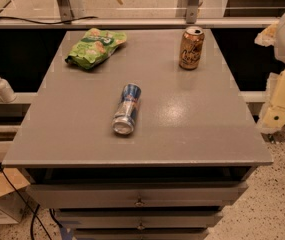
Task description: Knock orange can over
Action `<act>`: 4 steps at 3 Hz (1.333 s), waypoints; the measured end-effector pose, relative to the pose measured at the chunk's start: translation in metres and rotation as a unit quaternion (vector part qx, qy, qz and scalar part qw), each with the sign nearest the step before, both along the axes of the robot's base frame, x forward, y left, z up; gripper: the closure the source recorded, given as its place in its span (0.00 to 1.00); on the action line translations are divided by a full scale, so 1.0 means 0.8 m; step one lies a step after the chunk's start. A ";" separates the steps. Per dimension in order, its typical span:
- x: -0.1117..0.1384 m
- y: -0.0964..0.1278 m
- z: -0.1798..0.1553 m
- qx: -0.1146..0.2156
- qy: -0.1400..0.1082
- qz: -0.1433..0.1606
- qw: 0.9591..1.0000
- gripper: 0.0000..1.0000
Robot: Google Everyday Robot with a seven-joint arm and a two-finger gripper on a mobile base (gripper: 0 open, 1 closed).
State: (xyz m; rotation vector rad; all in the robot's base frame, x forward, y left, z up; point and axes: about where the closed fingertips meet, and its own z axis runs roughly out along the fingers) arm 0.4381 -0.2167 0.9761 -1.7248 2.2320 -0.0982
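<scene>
White pump bottle (pixel 1 86): far L, on ledge beside grey surface (pixel 197 119). Green snack bag (pixel 96 46): back L of surface, lying flat. Blue-and-silver can (pixel 127 109): centre, on its side, one end twd front edge. Orange can (pixel 191 47): back R of surface, upright, silver top up, well apart from other items. Gripper (pixel 282 101): cream-coloured, far R, off the surface past its R edge, well apart from orange can; fingers apart.

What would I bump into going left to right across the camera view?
White plastic pump bottle, crinkly green snack bag, blue-and-silver can lying down, upright copper-orange soda can, then the robot's cream gripper at the far right.
</scene>
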 end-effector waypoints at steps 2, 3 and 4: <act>0.012 0.005 0.010 0.042 -0.028 -0.008 0.999 0.00; 0.046 0.020 0.022 0.106 -0.062 0.002 0.992 0.00; 0.093 0.057 0.035 0.138 -0.100 -0.001 0.985 0.00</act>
